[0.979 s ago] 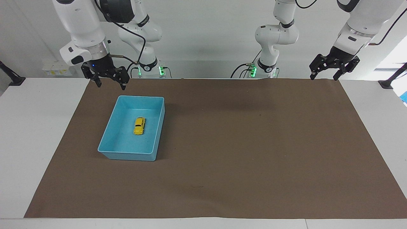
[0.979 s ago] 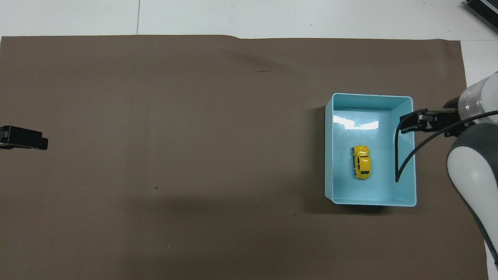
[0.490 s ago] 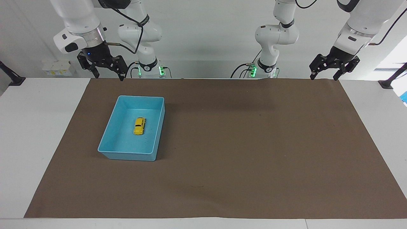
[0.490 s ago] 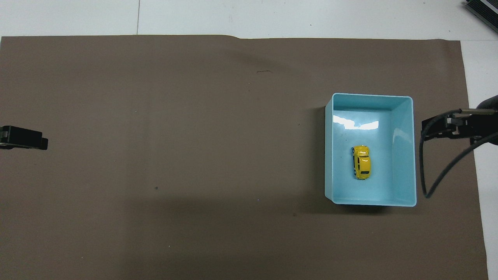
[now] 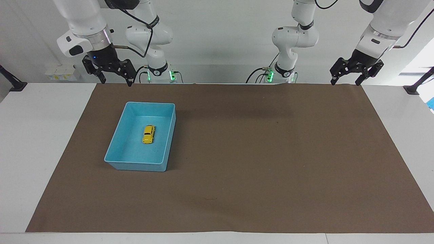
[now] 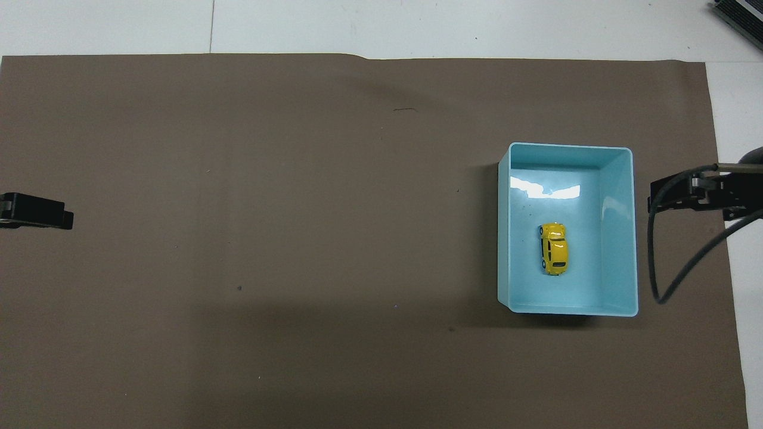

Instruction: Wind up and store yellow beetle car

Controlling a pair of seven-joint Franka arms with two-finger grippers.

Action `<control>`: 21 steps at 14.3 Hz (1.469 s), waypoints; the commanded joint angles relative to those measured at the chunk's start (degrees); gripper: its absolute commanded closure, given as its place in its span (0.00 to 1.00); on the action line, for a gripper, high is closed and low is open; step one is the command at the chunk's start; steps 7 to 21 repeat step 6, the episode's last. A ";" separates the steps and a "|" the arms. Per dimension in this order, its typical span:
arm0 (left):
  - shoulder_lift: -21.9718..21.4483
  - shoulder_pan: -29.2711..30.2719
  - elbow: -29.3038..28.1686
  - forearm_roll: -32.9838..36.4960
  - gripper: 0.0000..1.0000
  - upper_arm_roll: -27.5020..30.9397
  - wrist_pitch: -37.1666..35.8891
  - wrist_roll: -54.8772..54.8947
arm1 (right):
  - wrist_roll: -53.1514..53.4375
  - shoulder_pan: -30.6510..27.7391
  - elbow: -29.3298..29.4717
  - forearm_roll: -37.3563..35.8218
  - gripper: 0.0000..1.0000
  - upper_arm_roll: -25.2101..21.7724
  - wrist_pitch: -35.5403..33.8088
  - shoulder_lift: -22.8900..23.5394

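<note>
Surface (image 5: 44, 135): we see a white top with a brown mat (image 5: 254, 162) spread over most of it.
Bin (image 5: 169, 142): we find the blue bin on the mat toward the right arm's end, open side up.
Right end effector (image 5: 115, 79): we have it up in the air over the mat's edge at the right arm's end, just off the bin's side, fingers spread wide and holding nothing.
Left end effector (image 5: 345, 80): we see it waiting over the mat's edge at the left arm's end, well apart from the bin, fingers also spread wide and empty.
Car (image 5: 148, 134): we spot the yellow beetle on its wheels on the bin's floor, about mid-bin, touched by neither end effector.
</note>
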 commanded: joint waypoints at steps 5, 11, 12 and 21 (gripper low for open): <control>-0.77 0.67 -0.36 0.31 0.00 -0.39 -0.54 -0.47 | -0.38 -0.16 -1.10 0.66 0.00 0.25 0.36 -1.02; -0.77 0.67 -0.36 0.31 0.00 -0.39 -0.54 -0.47 | -0.38 -0.08 -1.19 0.75 0.00 0.33 0.36 -1.02; -0.77 0.67 -0.36 0.31 0.00 -0.39 -0.54 -0.47 | -0.38 -0.08 -1.19 0.75 0.00 0.33 0.36 -1.02; -0.77 0.67 -0.36 0.31 0.00 -0.39 -0.54 -0.47 | -0.38 -0.08 -1.19 0.75 0.00 0.33 0.36 -1.02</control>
